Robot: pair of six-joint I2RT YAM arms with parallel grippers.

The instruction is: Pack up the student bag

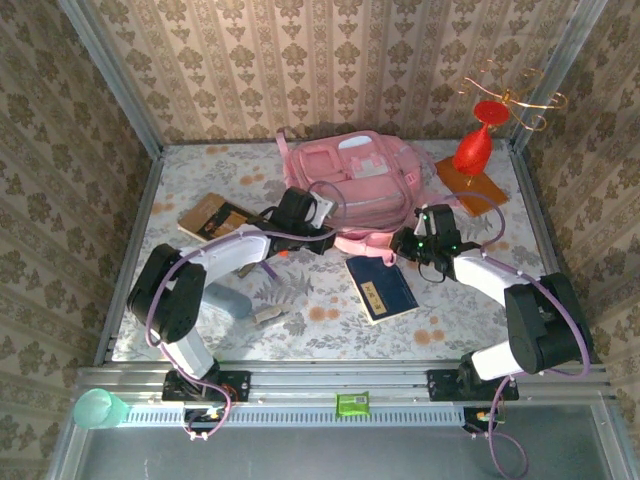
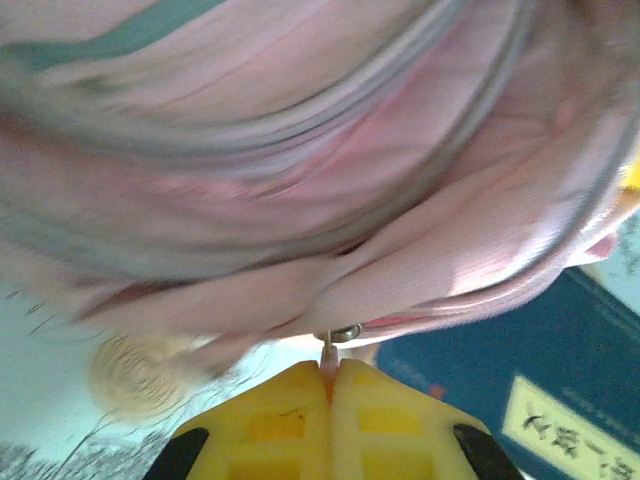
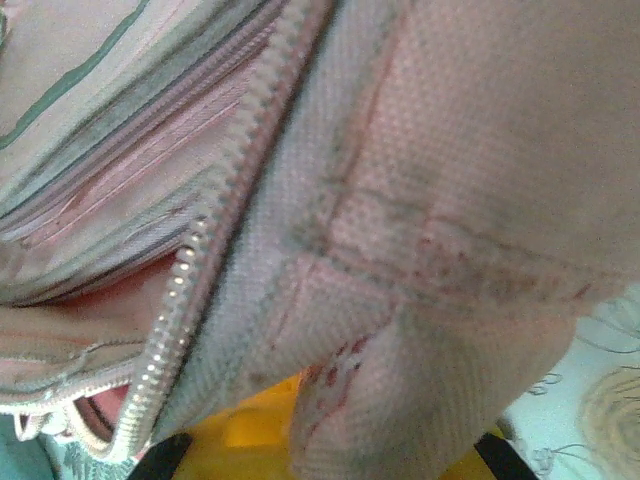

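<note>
The student bag, a big pink backpack, lies at the back middle of the table with its opening toward the arms. My left gripper is at the bag's near left edge. In the left wrist view its yellow fingers are shut on a thin zipper pull that hangs from a metal slider on the pink fabric. My right gripper is at the bag's near right corner. Its jaws are shut on a fold of pink fabric, beside an open zipper track.
A dark blue book lies on the table just in front of the bag, between the arms. A brown book lies at the left, an orange book with a red ornament at the back right. A pale blue item lies near the left arm.
</note>
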